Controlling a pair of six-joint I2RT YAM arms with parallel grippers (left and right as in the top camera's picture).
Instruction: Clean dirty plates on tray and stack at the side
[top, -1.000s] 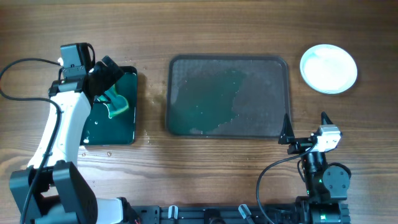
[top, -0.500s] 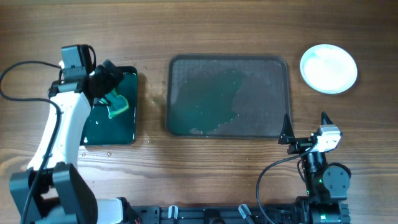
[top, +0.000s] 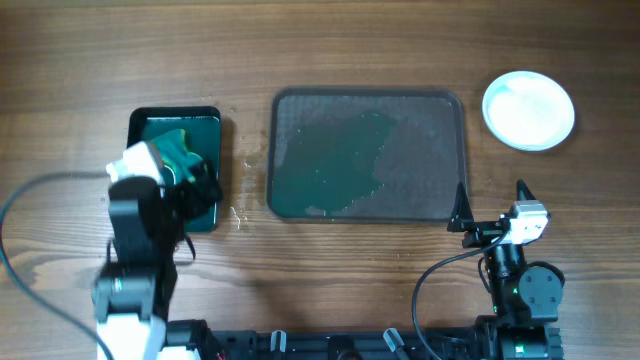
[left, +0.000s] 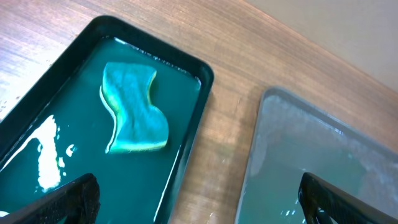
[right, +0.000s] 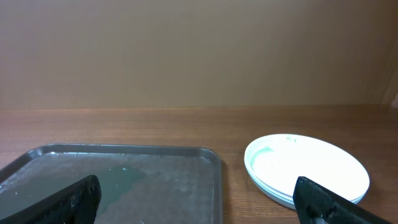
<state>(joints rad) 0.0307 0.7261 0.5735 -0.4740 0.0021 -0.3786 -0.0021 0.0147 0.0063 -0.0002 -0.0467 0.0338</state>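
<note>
The plates (top: 528, 110) lie stacked on the bare table at the far right, white on top, and also show in the right wrist view (right: 305, 167). The dark tray (top: 365, 100) holds no plates, only a green wet film; it shows in the right wrist view (right: 124, 174) and the left wrist view (left: 323, 155). My left gripper (top: 200, 193) is open and empty over the near right edge of the black tray (top: 135, 118); its fingers (left: 202, 205) frame the gap between the two trays. My right gripper (top: 490, 200) is open and empty near the dark tray's front right corner (right: 199, 208).
The small black tray (left: 199, 68) holds green water and a teal sponge (left: 134, 109), which also shows from overhead (top: 178, 143). Water drops lie on the wood between the trays (top: 238, 212). Cables run from both arm bases at the front edge.
My left arm has pulled back from over the black tray toward the front edge. The sponge now lies free in the green water. The right arm has not moved.
</note>
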